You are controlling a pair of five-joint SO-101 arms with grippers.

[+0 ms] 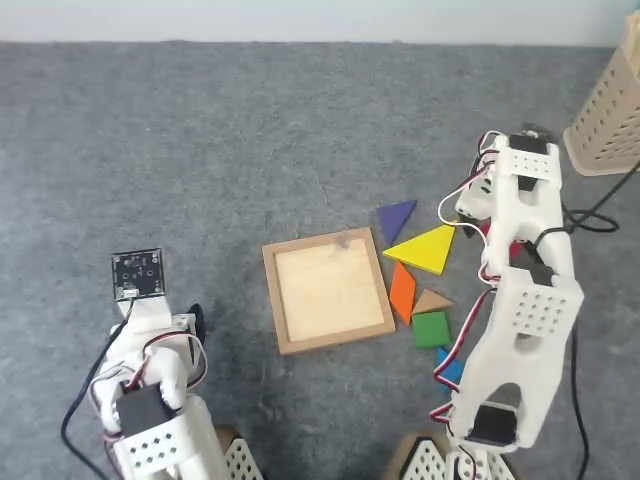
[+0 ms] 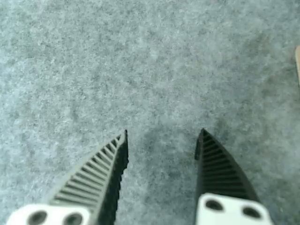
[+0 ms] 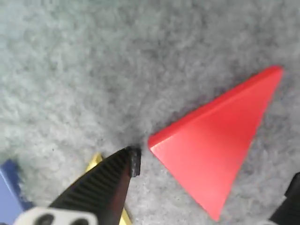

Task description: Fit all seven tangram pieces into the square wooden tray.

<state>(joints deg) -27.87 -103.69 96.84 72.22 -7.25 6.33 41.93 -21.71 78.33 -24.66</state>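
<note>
The right pincer (image 3: 213,173) is hanging low over the red triangle (image 3: 215,136). Its jaws are standing released, with one ribbed fingertip (image 3: 126,168) sitting just beside the triangle's near corner and the other peeking in past the far slanted edge. The square wooden tray (image 1: 272,300) is lying bare in the middle of the grey felted desk (image 1: 200,140), and none of the pieces is resting in it yet. The purple triangle (image 1: 396,217), yellow triangle (image 1: 426,249), orange piece (image 1: 402,291), tan triangle (image 1: 433,300), green square (image 1: 431,329) and blue piece (image 1: 450,371) are all waiting in a cluster just beside the tray, on the side nearest the right arm. The left pincer (image 2: 163,136) is hovering released over bare felt, well apart from the pieces. I am judging the risk to be lying in the closing: jaws squeezing on slanted edges may be squirting the thin red piece sideways, or a fingertip may be snagging the felt and nudging the yellow triangle close by.
</note>
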